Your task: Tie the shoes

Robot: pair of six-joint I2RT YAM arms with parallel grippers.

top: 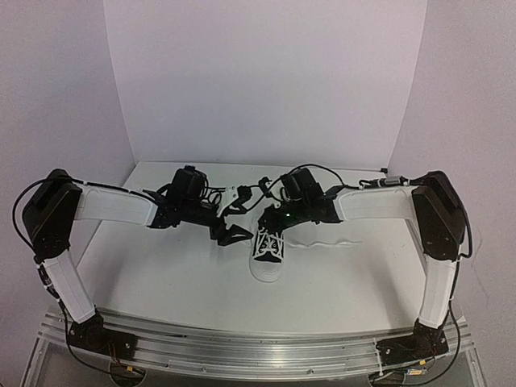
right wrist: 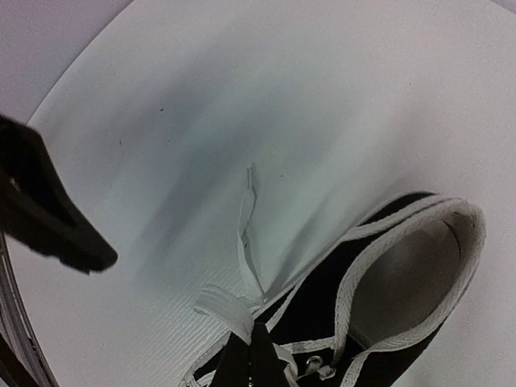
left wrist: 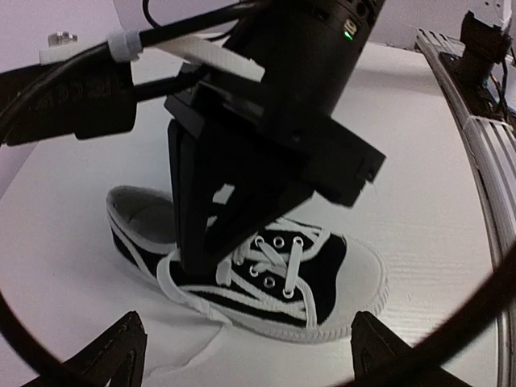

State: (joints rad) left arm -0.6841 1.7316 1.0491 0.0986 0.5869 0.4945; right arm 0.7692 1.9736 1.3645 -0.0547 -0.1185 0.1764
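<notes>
Right hand (right wrist: 255, 359) pinches a lace (right wrist: 228, 308) at the sneaker (top: 268, 251), mid-tabletop (top: 161, 274); left hand (left wrist: 246, 339) hangs spread. Pulling may drag the unheld shoe, or the lace may slip free.

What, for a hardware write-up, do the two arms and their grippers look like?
Both the left arm and right arm have white box-like link covers between black joint housings, with black cables looping alongside. The left gripper and right gripper are black with tapering, pointed fingers. A small green light glows on the right wrist.
</notes>
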